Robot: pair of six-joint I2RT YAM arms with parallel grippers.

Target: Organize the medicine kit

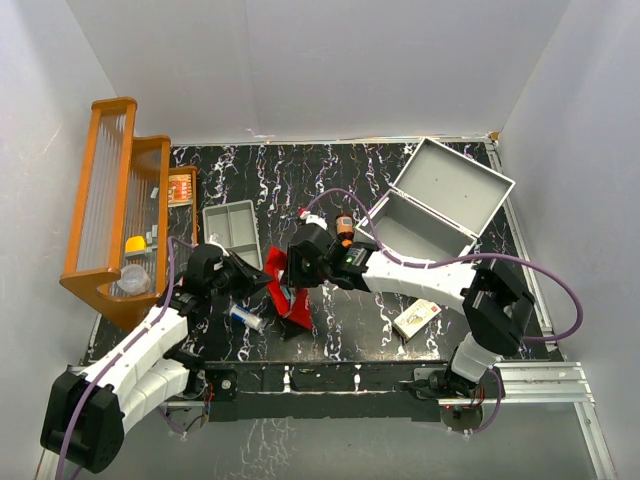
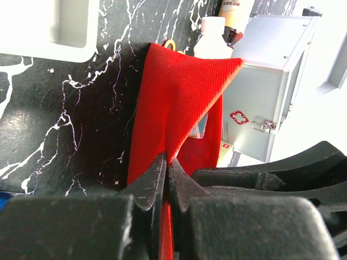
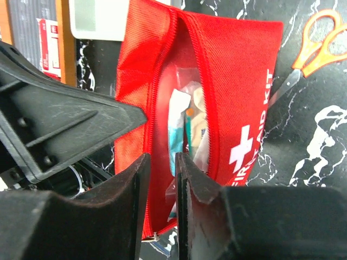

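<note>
Pouch [image 3: 238, 81] contents indistinct behind right pincer [image 3: 161, 165]

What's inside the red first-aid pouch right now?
Through the open zip of the red pouch, pale wrapped packets show, white and teal. Anything deeper is covered by the fabric and the right gripper.

We've got a bright red pouch [image 3: 238, 70] with a white cross and white lettering (pale blue and cream packets [image 3: 181, 116] show inside it), and a black table [image 1: 300, 180] veined in white like marble. We also see orange-handled scissors [image 3: 298, 67], a light-grey medicine kit [image 1: 455, 185], a grey tray [image 1: 232, 228] and an orange-brown wooden rack [image 1: 110, 200].
</note>
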